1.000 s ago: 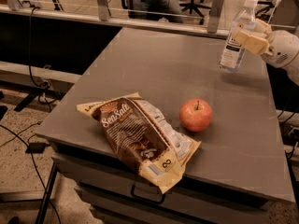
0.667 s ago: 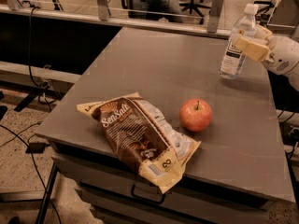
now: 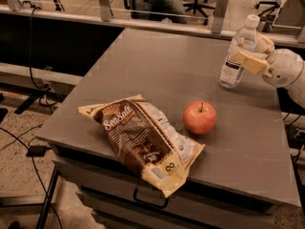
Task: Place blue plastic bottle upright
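Gripper [image 3: 244, 52] at far right corner of table [image 3: 143, 66], reaching in from right edge, clamped round upper half of blue plastic bottle [image 3: 231, 74]. Bottle directly left of wrist, long axis near vertical, cap up, slight lean. Base looks down on tabletop, tbh can't be sure. Next up probably: straighten, let go. Apple [image 3: 199, 117], chip bag [image 3: 143, 142] close together, toward near edge.

So the grey table [image 3: 143, 66] has a brown snack bag [image 3: 143, 140] lying flat near the front edge, with a red apple [image 3: 199, 118] just right of it. At the back right, the blue plastic bottle [image 3: 232, 71] stands on its base, leaning slightly, with the gripper [image 3: 248, 50] clamped round its upper half.
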Available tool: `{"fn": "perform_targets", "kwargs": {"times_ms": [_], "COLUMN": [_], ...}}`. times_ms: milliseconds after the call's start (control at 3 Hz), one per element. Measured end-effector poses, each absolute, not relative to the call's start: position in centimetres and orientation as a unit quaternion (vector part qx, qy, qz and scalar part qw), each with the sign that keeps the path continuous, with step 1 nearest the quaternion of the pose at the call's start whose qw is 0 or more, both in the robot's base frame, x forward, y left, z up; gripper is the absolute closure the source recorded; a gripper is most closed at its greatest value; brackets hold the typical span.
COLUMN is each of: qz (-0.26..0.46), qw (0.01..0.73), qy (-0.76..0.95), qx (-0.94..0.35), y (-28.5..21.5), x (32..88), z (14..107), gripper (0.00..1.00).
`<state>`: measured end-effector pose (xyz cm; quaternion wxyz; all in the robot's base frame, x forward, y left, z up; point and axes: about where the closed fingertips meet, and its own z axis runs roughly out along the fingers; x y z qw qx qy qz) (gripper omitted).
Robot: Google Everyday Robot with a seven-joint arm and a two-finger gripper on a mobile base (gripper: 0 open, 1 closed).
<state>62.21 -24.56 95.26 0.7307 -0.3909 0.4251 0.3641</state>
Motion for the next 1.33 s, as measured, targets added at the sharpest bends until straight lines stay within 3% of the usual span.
{"fn": "perform_targets", "kwargs": {"times_ms": [333, 667, 1333], "qz": [0.326, 0.319, 0.370], "qw": [0.739, 0.726, 0.690], "qy": [0.416, 0.427, 0.458], "qx": [-0.418, -0.434, -0.421], "y": [-24.6, -24.8, -24.9], "x": [61.7, 61.6, 61.4], "z": [95.0, 94.6, 93.4], "gripper": [0.87, 0.63, 0.17]}}
